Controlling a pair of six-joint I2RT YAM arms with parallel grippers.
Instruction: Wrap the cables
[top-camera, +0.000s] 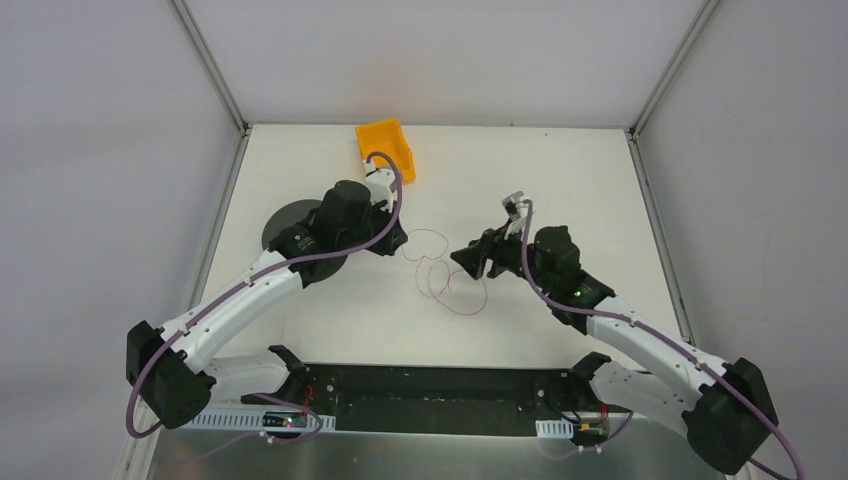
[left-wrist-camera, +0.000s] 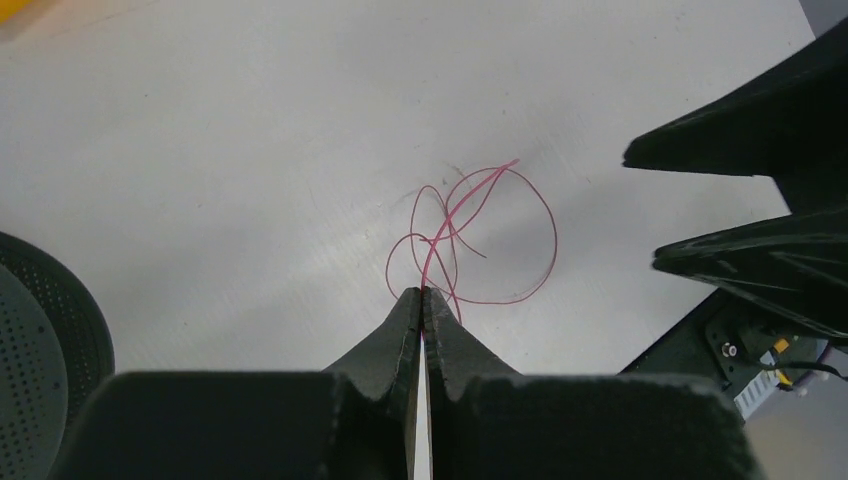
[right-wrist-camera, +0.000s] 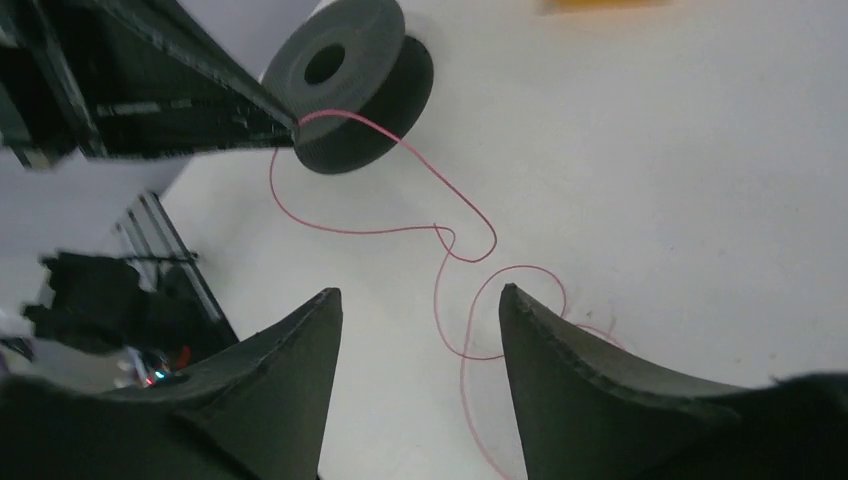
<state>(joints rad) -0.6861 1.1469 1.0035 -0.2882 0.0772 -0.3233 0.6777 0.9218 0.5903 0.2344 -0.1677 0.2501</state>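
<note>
top external view: a white table (top-camera: 560, 200) lies beneath the cables (top-camera: 447, 283), a hair-thin reddish-brown wire hanging in loose loops above the table's middle, between the two grippers. the left gripper (top-camera: 398, 243) sits at the loops' left end. the right gripper (top-camera: 463, 260) stands just beside their right edge. a round black plastic spool (top-camera: 285, 222), partly hidden under the left arm, lies at the left of the table. an open orange plastic bin (top-camera: 385, 148) stands at the far edge.

left wrist view: the left gripper (left-wrist-camera: 422, 292) is clenched, its jaws pressed together with a strand of the cables (left-wrist-camera: 455, 225) pinched at the very tips. the remaining loops hang above the table beyond the tips.

right wrist view: the right gripper (right-wrist-camera: 420, 300) is released, its jaws wide apart. the cables (right-wrist-camera: 440, 230) run from the left gripper's tip beside the spool (right-wrist-camera: 350, 85), curl above the table and pass through the gap between the spread fingers (right-wrist-camera: 560, 360). whether those fingers touch the wire cannot be told.
</note>
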